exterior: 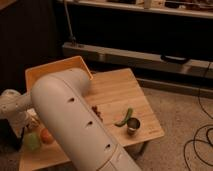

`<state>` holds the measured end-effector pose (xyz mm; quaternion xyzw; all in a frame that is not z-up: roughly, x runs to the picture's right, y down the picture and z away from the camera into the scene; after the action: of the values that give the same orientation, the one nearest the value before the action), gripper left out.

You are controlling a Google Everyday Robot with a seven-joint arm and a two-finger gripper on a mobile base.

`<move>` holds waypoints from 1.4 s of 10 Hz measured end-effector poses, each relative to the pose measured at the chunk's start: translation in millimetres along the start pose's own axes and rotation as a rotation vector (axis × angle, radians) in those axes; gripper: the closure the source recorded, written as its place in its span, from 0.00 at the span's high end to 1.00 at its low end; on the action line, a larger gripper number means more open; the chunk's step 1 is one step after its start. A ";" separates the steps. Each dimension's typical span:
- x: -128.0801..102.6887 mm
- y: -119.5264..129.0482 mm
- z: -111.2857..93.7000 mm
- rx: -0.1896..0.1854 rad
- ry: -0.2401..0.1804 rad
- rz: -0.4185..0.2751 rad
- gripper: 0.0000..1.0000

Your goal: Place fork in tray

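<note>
Your gripper [12,131] hangs in front of the tray's [47,70] left end, so the drop lies straight back; you cannot tell whether it grips the fork

the tray [38,74] at the table's far left corner is yellow-orange, plain. the table [118,89] is pale wood with a fine straight grain. the arm [70,117] across it is off-white, dotted with a row of small dark holes. the gripper [9,136], at the table's left edge below the white joint, shows only as a dark shape. near the right edge lie a green curved pod [124,118] and a dull silver cup [133,126]. at the near left corner sit a pale green ball [32,142] and an orange ball [47,135]. the floor [175,102] is speckled grey-beige.
</note>
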<state>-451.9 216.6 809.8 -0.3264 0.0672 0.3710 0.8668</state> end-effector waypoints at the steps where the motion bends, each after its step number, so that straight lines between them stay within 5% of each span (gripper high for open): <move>1: -0.3 -1.1 1.3 0.002 0.002 0.002 0.56; 3: -0.3 -2.3 3.6 0.002 0.006 0.007 0.52; 6: -0.1 -4.9 7.4 0.002 0.015 0.018 0.32; 9: -2.0 -7.2 10.6 -0.004 0.018 0.025 0.27; 12: -2.2 -7.1 10.8 -0.003 0.018 0.024 0.01; 14: -2.8 -5.8 9.0 -0.004 0.013 0.020 0.00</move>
<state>-451.0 217.5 820.8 -0.3300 0.0752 0.3776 0.8619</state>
